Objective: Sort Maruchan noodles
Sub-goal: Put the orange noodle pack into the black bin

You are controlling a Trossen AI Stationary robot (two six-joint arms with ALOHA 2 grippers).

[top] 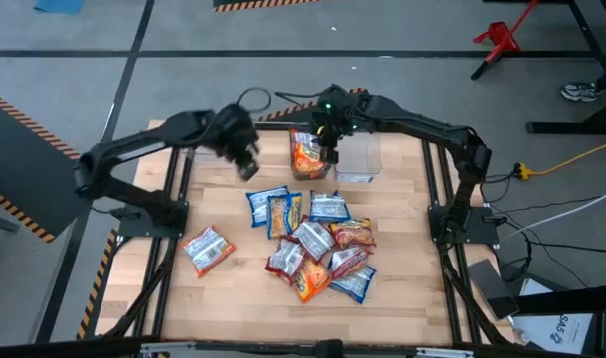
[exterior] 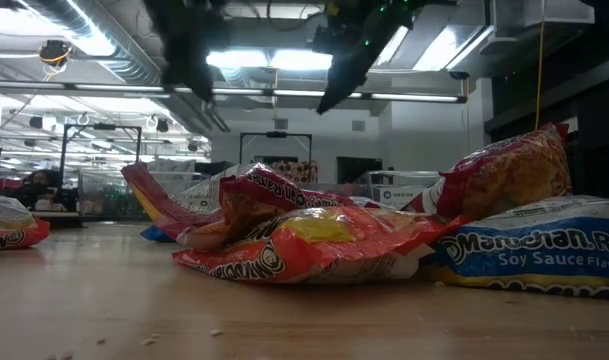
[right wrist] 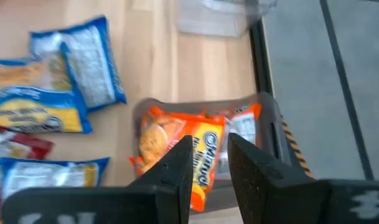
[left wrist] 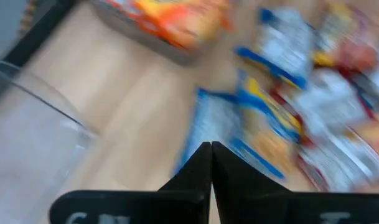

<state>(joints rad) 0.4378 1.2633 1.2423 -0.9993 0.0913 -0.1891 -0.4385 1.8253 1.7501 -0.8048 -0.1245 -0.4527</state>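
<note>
1. Hovering over the clear plastic bin (top: 310,159) at the far middle of the wooden table (top: 233,288), our right gripper (top: 328,149) hangs above the orange crinkly packets (right wrist: 177,146) that already lie in it; its fingers stand a little apart with an orange packet between them, and the wrist view shows the packet in the gap, still clamped.
2. Our left gripper (top: 245,159) hangs near the bin's left side, above bare wood; its fingers (left wrist: 201,171) are pressed together and hold nothing.
3. Most Maruchan noodles (top: 312,244) lie loose in a heap at the table's middle: blue-and-yellow, red-and-silver and orange packets overlapping one another. One red-and-silver packet (top: 208,249) lies apart, toward the left.
4. A second clear bin (top: 359,159) stands just right of the first; we cannot tell whether it holds anything.
5. We judge the orange drop about to come and the sorting early on.
6. Next, we think, one arm must come down over the heap with its fingers spread and pick a single top packet.
</note>
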